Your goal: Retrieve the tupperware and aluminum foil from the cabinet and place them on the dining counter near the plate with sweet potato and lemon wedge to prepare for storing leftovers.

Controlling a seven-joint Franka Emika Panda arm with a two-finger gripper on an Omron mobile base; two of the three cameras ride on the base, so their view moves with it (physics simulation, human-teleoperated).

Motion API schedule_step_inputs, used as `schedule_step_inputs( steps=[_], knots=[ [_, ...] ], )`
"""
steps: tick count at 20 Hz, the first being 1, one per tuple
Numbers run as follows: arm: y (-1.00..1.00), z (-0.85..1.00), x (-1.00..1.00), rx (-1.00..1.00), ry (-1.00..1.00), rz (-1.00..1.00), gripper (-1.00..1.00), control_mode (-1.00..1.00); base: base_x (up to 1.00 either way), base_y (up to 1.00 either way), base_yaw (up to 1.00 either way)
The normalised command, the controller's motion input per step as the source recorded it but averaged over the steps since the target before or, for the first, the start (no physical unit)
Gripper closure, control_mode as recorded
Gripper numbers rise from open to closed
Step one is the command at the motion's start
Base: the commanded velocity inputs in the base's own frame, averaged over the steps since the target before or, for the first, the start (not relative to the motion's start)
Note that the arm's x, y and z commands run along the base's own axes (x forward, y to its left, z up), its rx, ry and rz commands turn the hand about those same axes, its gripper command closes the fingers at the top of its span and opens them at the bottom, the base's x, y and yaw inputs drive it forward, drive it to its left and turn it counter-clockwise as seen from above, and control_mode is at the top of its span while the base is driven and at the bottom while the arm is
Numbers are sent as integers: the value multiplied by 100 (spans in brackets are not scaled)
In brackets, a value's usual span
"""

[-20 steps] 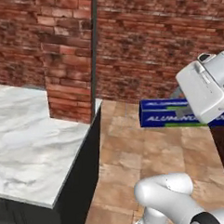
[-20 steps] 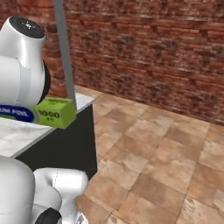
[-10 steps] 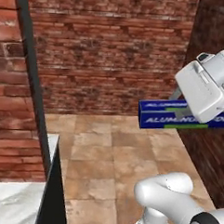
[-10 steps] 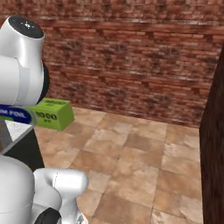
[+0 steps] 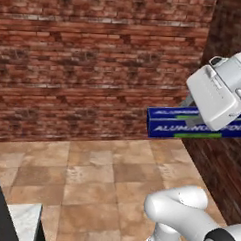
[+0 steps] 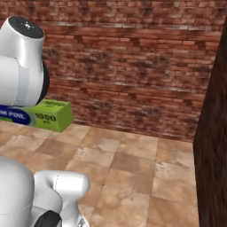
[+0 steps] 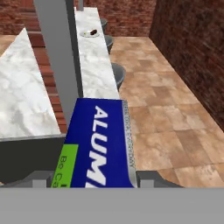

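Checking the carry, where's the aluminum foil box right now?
The aluminum foil box is clamped in the end effector, held above the tiled floor beside the marble counter.

The long blue cardboard box of aluminum foil reads "ALUMIN…" in white along its side; the hand view shows "ALUM". Its green end panel bears "1000" and the green stripe on its side "Be Ca…".

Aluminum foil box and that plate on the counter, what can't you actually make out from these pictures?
- Aluminum foil box: the white hand covers its right part in the left base view; the arm hides its blue end in the right base view.
- Gripper: the box hides the contact between its fingertips in the hand view.
- Plate on the dining counter: too small to tell the food.
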Motion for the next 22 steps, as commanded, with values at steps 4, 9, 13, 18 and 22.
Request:
schedule_step_inputs(
  steps=[4,9,13,18,22],
  knots=[
    [0,0,0,0,0,0,100,100,100,0,30],
    [0,0,0,0,0,0,100,100,100,8,51],
    [0,0,0,0,0,0,100,100,98,11,66],
    [0,0,0,0,0,0,100,100,83,0,77],
    [0,0,0,0,0,0,100,100,87,0,79]
  ],
)
